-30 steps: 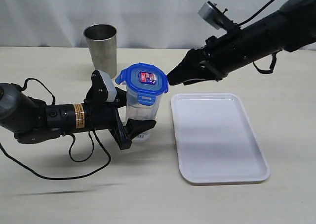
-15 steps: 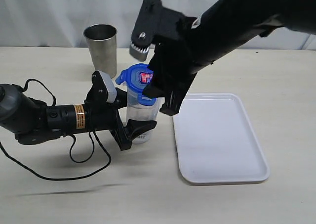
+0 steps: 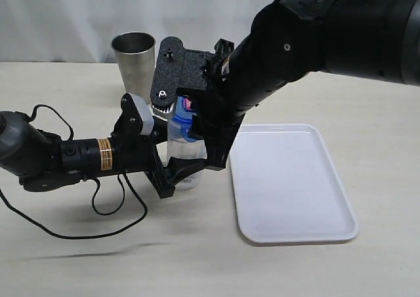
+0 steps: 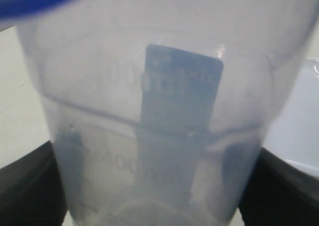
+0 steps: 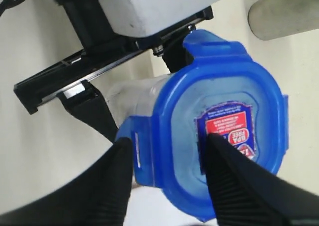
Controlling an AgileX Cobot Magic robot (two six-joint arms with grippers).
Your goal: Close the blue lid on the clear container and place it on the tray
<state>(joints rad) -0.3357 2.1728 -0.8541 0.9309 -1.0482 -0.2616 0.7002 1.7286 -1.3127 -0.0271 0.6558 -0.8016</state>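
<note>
**Pale table, white drape behind**

A white curtain (image 3: pixel 65 15) hung in soft vertical folds right across the back. In front of it the cream table (image 3: pixel 295 271) ran wide and flat — matte, evenly lit, with only faint grey shadows on its surface.

Bright, even light, faint shadows; the clear container (image 4: pixel 159 136) hazy and unfocused in left wrist view.
</note>
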